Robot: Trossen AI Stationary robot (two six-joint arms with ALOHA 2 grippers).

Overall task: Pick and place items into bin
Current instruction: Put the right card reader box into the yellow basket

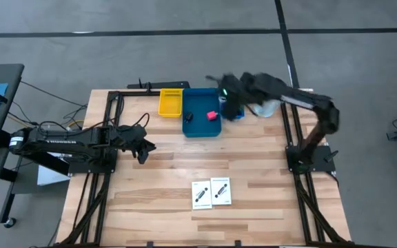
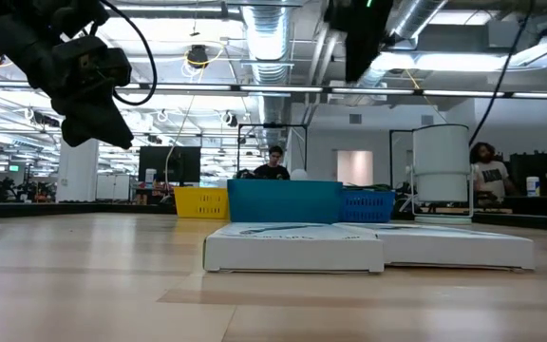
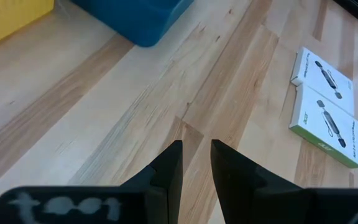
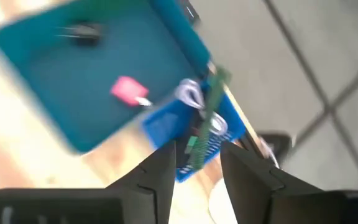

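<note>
From the high view I see my right gripper [image 1: 227, 103] in the upper middle of the frame, at the right edge of the teal bin [image 1: 202, 122], over a small blue basket [image 1: 234, 114]. A pink-red block [image 1: 213, 114] and a small black piece [image 1: 189, 116] lie in the teal bin. A yellow basket [image 1: 171, 102] sits just left of it. My left gripper [image 1: 143, 148] waits at centre left, and two white printed cards [image 1: 211, 192] lie side by side at lower centre.

The low view puts the cards [image 2: 368, 246] in front of the teal bin [image 2: 283, 200].

In the left wrist view my left fingers [image 3: 169, 168] stand slightly parted, holding nothing.

In the right wrist view my right fingers [image 4: 160, 171] are spread, with a green stringy piece [image 4: 205, 121] between them above the blue basket [image 4: 185, 127]; I cannot tell whether they touch it.
</note>
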